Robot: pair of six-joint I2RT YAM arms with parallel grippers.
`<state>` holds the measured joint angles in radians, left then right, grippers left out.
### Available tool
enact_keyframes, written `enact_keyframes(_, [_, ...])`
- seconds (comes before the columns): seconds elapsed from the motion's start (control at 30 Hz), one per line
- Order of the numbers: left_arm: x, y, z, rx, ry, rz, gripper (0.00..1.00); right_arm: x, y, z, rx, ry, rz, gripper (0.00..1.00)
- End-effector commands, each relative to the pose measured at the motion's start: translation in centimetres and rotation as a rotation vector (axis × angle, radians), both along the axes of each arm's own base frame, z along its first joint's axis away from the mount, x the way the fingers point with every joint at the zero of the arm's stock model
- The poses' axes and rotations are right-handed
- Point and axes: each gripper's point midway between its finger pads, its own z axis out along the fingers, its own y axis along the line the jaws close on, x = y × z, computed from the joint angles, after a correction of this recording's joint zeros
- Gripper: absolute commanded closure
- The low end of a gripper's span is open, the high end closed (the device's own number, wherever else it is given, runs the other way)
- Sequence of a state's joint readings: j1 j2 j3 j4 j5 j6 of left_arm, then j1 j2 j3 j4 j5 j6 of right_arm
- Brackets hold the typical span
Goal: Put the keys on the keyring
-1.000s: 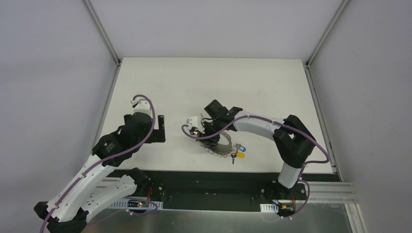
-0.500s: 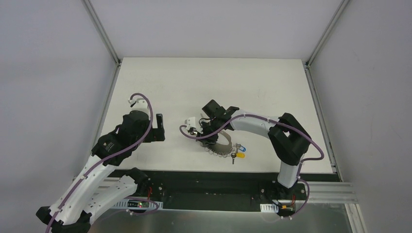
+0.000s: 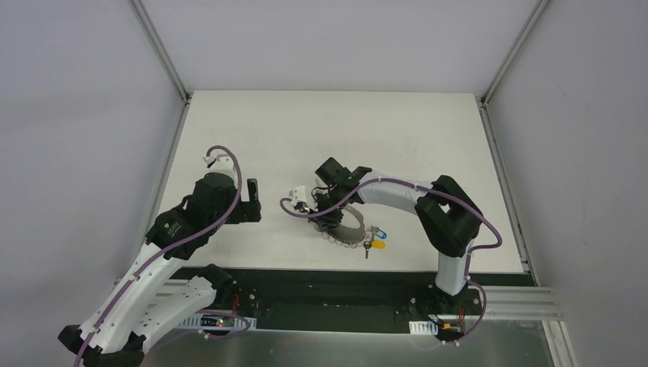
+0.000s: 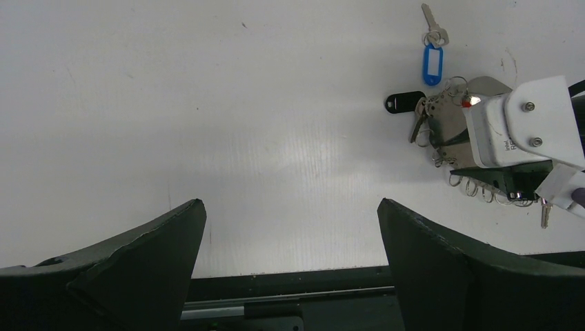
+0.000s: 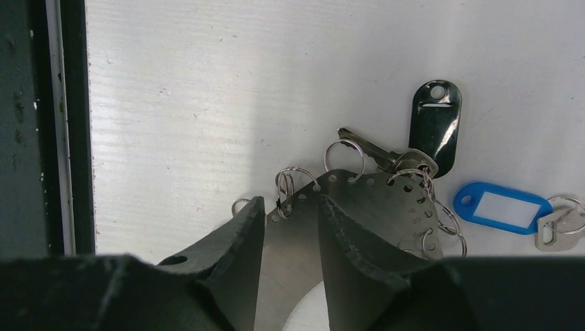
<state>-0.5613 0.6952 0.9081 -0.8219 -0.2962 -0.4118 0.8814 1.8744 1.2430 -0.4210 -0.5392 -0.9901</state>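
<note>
the keyring (image 5: pixel 376 207) is a flat silvery crescent with holes along its edge, and small wire rings hang from these holes. it lies flat on the white worktop (image 3: pixel 306 130), near the front edge and a little right of the middle. keys lie at both its ends. at the left end, by the right arm's wrist, a black-headed key (image 5: pixel 434 127) touches the rings at the edge, and a blue-tagged key (image 5: pixel 500 207) lies just beside them. in the top view, a yellow piece (image 3: pixel 378 245) shows next to another blue one at the right end.

the right claw (image 5: pixel 291 207) stands over the crescent with a narrow gap, and the metal shows between its fingers (image 5: pixel 238 255). i cannot tell if it pinches the metal.

the left claw (image 4: pixel 290 207) is wide and holds nothing. it hangs over bare worktop, well apart on the left.
</note>
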Motion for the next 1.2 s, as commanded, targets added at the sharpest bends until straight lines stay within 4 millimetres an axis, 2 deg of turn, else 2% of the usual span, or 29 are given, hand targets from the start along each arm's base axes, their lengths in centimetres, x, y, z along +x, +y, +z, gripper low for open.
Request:
enact_keyframes(0.0, [0.3,-0.2,0.0,-0.008,-0.005,-0.001,0.04,-0.1,1.2,1.2,0.037,0.005,0.05,0.64])
enact_keyframes(0.27, [0.3,-0.2,-0.1,-0.01,-0.005,-0.003,0.04,-0.4,1.3,1.1,0.024,0.027,0.066,0.7])
enact_keyframes(0.67, [0.2,-0.1,0.0,-0.013,-0.007,-0.004,0.03,-0.9,1.0,0.6,-0.005,0.046,0.074,0.74])
enact_keyframes(0.9, [0.2,-0.1,-0.1,-0.012,-0.006,-0.002,0.03,-0.8,1.2,0.5,-0.011,0.049,0.066,0.9])
enact_keyframes(0.97, [0.2,-0.1,-0.1,-0.011,-0.006,-0.002,0.03,-0.5,1.3,0.4,-0.012,0.043,0.057,1.0])
enact_keyframes(1.17, [0.2,-0.1,-0.1,-0.011,-0.007,-0.001,0.03,0.0,2.1,1.4,0.036,0.022,0.03,1.0])
